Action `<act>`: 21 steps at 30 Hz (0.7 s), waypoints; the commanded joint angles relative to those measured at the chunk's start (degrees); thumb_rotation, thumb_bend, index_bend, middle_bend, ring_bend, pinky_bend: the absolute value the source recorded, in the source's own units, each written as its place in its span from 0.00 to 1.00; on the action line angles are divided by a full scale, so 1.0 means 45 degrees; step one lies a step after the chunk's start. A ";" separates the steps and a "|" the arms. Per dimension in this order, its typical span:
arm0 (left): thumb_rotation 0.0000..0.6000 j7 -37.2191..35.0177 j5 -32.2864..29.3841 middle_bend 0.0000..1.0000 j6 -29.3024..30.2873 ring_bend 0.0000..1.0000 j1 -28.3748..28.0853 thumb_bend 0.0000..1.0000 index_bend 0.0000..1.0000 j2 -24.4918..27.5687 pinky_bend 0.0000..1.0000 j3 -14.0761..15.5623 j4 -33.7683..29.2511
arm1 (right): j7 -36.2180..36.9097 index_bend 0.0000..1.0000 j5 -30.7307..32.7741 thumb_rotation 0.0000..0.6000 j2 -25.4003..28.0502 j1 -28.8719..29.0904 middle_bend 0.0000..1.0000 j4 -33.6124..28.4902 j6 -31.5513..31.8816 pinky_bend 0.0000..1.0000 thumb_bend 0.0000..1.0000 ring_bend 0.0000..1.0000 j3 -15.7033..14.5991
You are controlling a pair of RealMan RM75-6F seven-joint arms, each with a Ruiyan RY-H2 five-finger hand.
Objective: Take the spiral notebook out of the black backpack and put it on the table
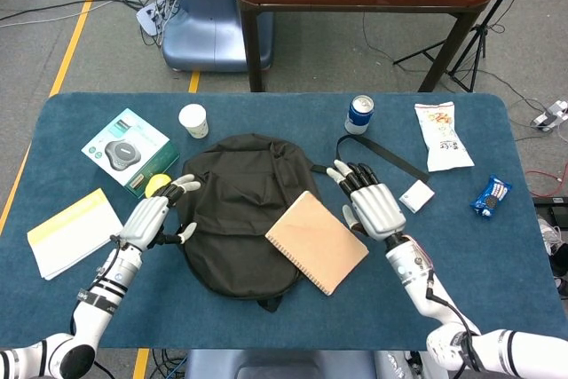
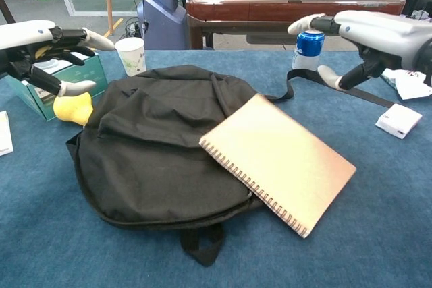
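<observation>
The tan spiral notebook [image 1: 317,241] [image 2: 278,160] lies flat, its left part resting on the black backpack [image 1: 235,215] [image 2: 152,143] and its right part on the blue table [image 1: 461,246]. My right hand [image 1: 368,199] [image 2: 368,32] hovers just right of the notebook, fingers spread, holding nothing. My left hand [image 1: 155,217] [image 2: 40,48] is open at the backpack's left edge, fingers spread, close to a yellow object [image 1: 158,185] [image 2: 72,107].
A paper cup [image 1: 193,120], a green boxed device [image 1: 130,151], a yellow-edged pad [image 1: 74,232], a blue can [image 1: 358,114], a snack bag [image 1: 441,135], a small white box [image 1: 416,195] and a blue packet [image 1: 491,195] sit around the backpack. Its strap [image 1: 382,155] runs right.
</observation>
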 commanded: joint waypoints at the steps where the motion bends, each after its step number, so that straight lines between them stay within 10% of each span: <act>1: 1.00 -0.0057 0.0025 0.08 0.0001 0.08 0.0020 0.32 0.17 0.0016 0.10 -0.0010 0.0037 | 0.0056 0.00 -0.0114 1.00 0.0273 -0.0201 0.00 -0.0083 0.0436 0.04 0.55 0.00 0.0112; 8: 1.00 -0.0198 0.0027 0.08 0.0123 0.08 0.0128 0.32 0.17 -0.0006 0.10 -0.0043 0.0268 | 0.0243 0.02 -0.1798 1.00 0.1478 -0.1400 0.14 -0.0673 0.2320 0.15 0.55 0.07 -0.0465; 12: 1.00 -0.0088 0.0038 0.08 0.0481 0.08 0.0411 0.32 0.17 0.0167 0.10 0.0058 0.0384 | 0.0611 0.22 -0.2555 1.00 0.2513 -0.2371 0.28 -0.1132 0.3170 0.33 0.55 0.22 -0.1148; 21: 1.00 -0.0120 0.0229 0.08 0.1909 0.08 0.1754 0.32 0.18 0.1076 0.10 0.0549 0.0432 | 0.2421 0.29 -0.3935 1.00 0.4730 -0.4217 0.31 -0.1351 0.4149 0.35 0.55 0.25 -0.2628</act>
